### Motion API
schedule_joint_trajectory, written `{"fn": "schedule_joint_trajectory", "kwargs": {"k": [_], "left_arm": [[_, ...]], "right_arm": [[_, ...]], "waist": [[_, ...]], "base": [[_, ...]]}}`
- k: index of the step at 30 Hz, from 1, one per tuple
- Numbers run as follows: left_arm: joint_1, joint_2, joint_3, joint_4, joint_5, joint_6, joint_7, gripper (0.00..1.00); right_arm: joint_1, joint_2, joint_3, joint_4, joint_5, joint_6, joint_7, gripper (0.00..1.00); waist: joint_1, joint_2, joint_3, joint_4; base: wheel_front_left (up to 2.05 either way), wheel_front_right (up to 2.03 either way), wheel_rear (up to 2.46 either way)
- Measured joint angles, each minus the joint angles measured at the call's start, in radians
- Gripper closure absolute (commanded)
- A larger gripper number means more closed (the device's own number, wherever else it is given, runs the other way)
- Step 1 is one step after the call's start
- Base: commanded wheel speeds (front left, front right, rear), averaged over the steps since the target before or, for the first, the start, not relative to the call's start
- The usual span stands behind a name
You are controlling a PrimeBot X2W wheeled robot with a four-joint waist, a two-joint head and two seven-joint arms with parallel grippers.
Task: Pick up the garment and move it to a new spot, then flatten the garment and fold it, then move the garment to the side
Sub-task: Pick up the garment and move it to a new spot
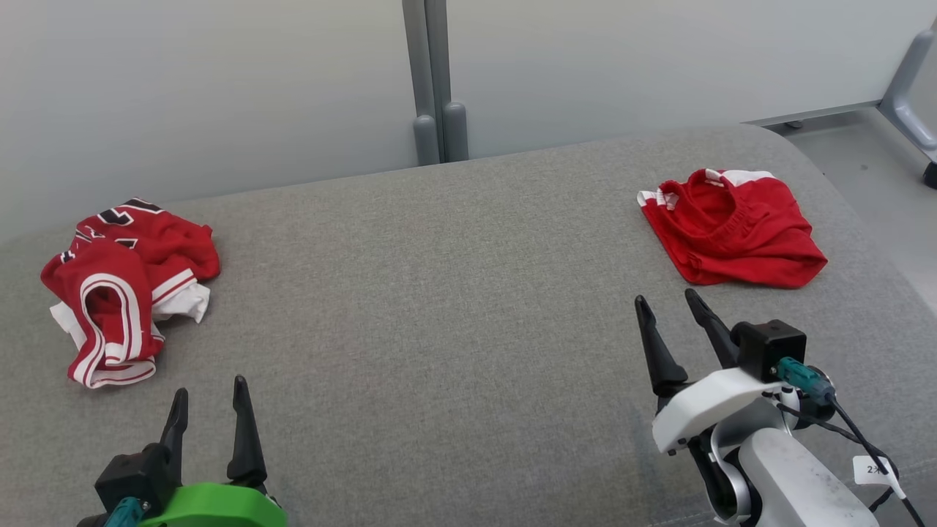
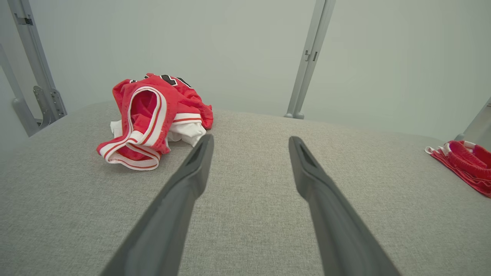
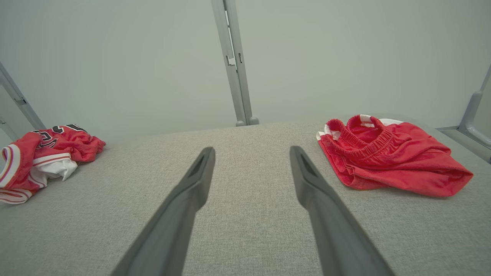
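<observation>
Pincers come first in our account. We see the left pincer (image 1: 210,386) with its two dark fingers spread wide and nothing between them, poised over the grey fabric bench (image 1: 439,307). The right pincer (image 1: 667,296) is likewise spread and empty, and it reaches farther forward over the bench than the left one.

Ahead of the left pincer and off to its left lies a crumpled red jersey (image 1: 128,285) with white-and-red banded trim, a white patch and black lettering on its far side. It is apart from the fingertips, not touching them. Just ahead of the right pincer, slightly to its right, lies a rumpled pair of red shorts (image 1: 736,230), the gathered elastic waistband open on the side away from the pincer, with a little white showing at the far edge. We find it near the fingertips but clear of them.

The two garments lie well apart, with bare bench fabric between them. We cannot tell which of them is the one to handle.

Beyond the bench, roughly between the two pincers, stands a grey post (image 1: 435,80) against a pale wall (image 1: 219,88).
</observation>
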State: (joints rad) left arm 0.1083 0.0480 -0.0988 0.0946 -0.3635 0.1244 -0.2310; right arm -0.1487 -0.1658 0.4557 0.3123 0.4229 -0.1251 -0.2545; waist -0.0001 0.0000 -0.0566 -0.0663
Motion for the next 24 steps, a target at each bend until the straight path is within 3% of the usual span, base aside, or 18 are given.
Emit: {"fn": "schedule_joint_trajectory", "kwargs": {"k": [13,24], "left_arm": [[0.000,-0.001,-0.001,0.000,0.006,0.000,0.000,0.00],[0.000,-0.001,0.064,-0.013,0.011,0.000,-0.009,0.00]], "right_arm": [[0.012,-0.005,-0.022,-0.032,-0.011,0.000,0.000,0.00],[0.011,0.023,0.023,-0.031,-0.018,0.011,0.000,0.00]], "waist": [[0.0000,0.0000,0.002,0.088],[0.0000,0.0000,-0.004,0.229]], "base": [[0.00,0.00,0.00],[0.00,0.00,0.00]]}}
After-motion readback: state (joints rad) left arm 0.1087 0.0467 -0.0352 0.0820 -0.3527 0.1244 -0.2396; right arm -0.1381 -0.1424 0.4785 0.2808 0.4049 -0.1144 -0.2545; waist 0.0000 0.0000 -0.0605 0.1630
